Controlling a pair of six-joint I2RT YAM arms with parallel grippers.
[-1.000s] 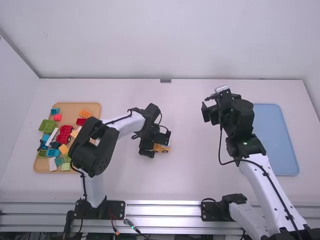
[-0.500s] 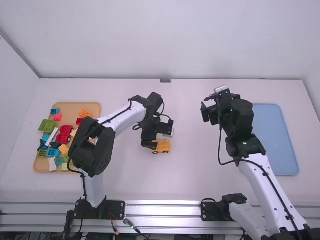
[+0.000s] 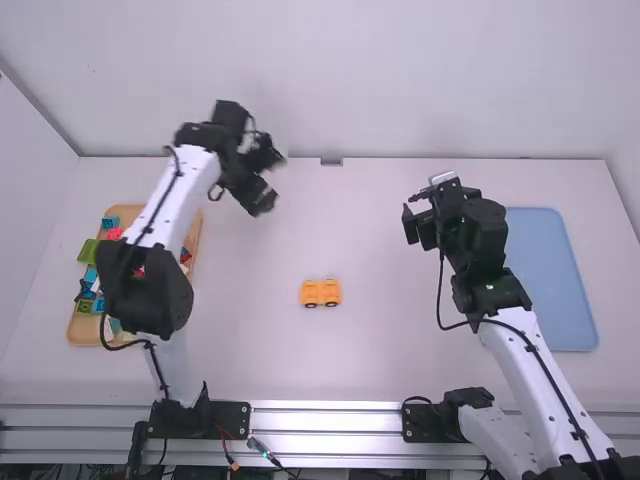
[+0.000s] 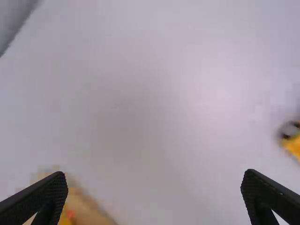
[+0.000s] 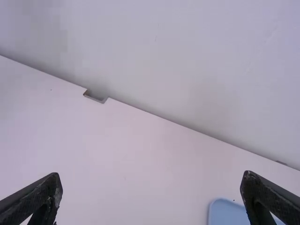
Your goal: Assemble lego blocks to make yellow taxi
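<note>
Held nothing in the left or right jaws, both spread wide. Probably called for another of the blocks (image 3: 88, 250) from the tan tray (image 3: 80, 330), pinched squarely, then pressed straight onto the yellow taxi build (image 3: 321, 292). Stood, that, upright near the middle of a smooth white desk (image 3: 400, 350). Met a plain pale wall (image 3: 320, 80) behind.

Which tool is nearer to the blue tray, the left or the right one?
Right. The right tool is a little left of the blue tray; the left tool is much farther left, above the table.
</note>
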